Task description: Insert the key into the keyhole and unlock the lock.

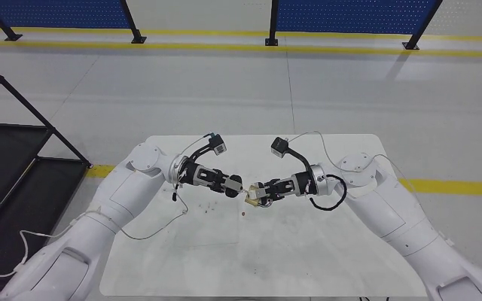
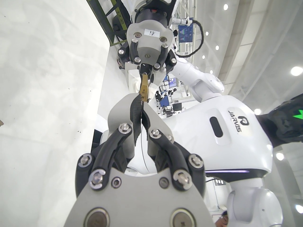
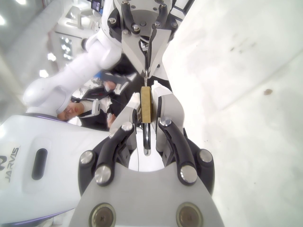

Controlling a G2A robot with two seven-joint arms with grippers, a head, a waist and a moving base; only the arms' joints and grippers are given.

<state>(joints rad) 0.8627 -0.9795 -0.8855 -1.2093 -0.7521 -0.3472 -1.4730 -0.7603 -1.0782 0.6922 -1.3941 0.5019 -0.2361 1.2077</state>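
Above the middle of the white table (image 1: 339, 256), the two grippers face each other. My right gripper (image 3: 146, 96) is shut on the flat sides of a small brass padlock (image 3: 146, 106). The padlock's steel shackle (image 3: 147, 140) points back toward the wrist. My left gripper (image 2: 141, 106) is shut on a thin metal key (image 3: 146, 77), held edge-on. The key's tip meets the end face of the padlock (image 2: 143, 88); I cannot tell how deep it sits. From above, the left gripper (image 1: 235, 184) and right gripper (image 1: 256, 193) almost touch, with the padlock (image 1: 249, 198) between them.
A small red speck (image 1: 242, 213) and some dark specks (image 1: 203, 207) lie on the table below the grippers. A black rack (image 1: 30, 165) stands off the table's left side. Blue barriers (image 1: 68, 11) line the far floor.
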